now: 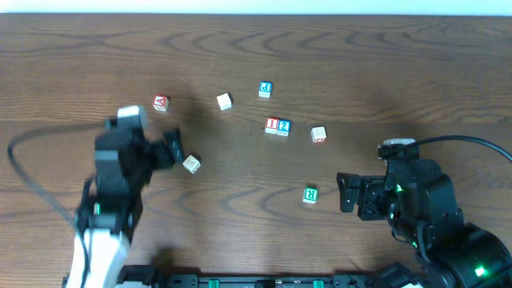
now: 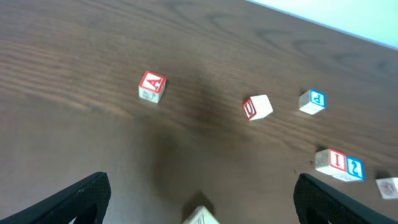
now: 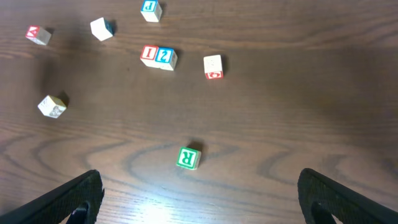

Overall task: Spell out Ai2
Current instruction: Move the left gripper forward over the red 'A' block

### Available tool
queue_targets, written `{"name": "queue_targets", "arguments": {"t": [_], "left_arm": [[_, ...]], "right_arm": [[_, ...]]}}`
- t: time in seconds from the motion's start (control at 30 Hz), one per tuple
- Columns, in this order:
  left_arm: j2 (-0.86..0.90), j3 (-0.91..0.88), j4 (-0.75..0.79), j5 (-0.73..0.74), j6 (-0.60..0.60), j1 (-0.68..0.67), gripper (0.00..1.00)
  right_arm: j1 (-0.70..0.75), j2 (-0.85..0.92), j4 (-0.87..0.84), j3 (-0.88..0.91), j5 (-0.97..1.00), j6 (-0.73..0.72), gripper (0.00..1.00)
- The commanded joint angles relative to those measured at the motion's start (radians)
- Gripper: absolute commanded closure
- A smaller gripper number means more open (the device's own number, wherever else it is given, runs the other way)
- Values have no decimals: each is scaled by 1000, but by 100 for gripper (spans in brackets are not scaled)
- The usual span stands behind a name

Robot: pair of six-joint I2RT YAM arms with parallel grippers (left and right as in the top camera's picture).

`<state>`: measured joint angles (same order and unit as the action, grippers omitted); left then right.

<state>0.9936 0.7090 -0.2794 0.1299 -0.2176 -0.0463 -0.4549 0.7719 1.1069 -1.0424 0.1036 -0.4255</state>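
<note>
A red A block [image 1: 161, 103] lies at the left rear; it also shows in the left wrist view [image 2: 152, 85]. A red I block [image 1: 272, 126] and a blue 2 block [image 1: 284, 127] touch side by side near the table's middle, and show in the left wrist view [image 2: 331, 160] [image 2: 354, 168] and the right wrist view [image 3: 150, 54] [image 3: 165, 56]. My left gripper [image 1: 178, 150] is open, just left of a lettered wooden block [image 1: 191, 164] whose top edge shows between the fingers [image 2: 199, 216]. My right gripper [image 1: 347, 194] is open and empty, right of the green R block [image 1: 310, 194].
A blue P block [image 1: 265, 90], a white block with a red letter [image 1: 225, 102] and another white-and-red block [image 1: 318, 134] lie scattered around the middle. The green R block also shows in the right wrist view [image 3: 188, 157].
</note>
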Motion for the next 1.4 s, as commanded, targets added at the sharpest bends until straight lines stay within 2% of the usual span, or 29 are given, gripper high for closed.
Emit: {"name": "queue_targets", "arguments": {"t": [0.0,0.17,0.4,0.6,0.8,0.87,0.97,1.1,1.37], "left_arm": [[180,138,-4,-11,60,5,5],[409,328,-23,-82,84,7,5],[623,520,-61,-191,114,8,5],[804,660,-163,-238,97,9,4],[902,702,-236,-253,-119,11,5],[914,702,-260,-272,-246,22,5],[926,702,-270,-251,-523,53,5],[926,702,-234,-207,-708,75,5],[927,702,-198,-163,-733,71,5]], "right_arm": [[-5,0,2,3,0,-7,1],[-5,0,2,3,0,-7,1],[-5,0,2,3,0,-7,1],[-5,0,2,3,0,-7,1],[-5,0,2,3,0,-7,1],[-5,0,2,3,0,-8,1],[-5,0,2,3,0,-7,1],[-5,0,2,3,0,-7,1],[-5,0,2,3,0,-7,1]]}}
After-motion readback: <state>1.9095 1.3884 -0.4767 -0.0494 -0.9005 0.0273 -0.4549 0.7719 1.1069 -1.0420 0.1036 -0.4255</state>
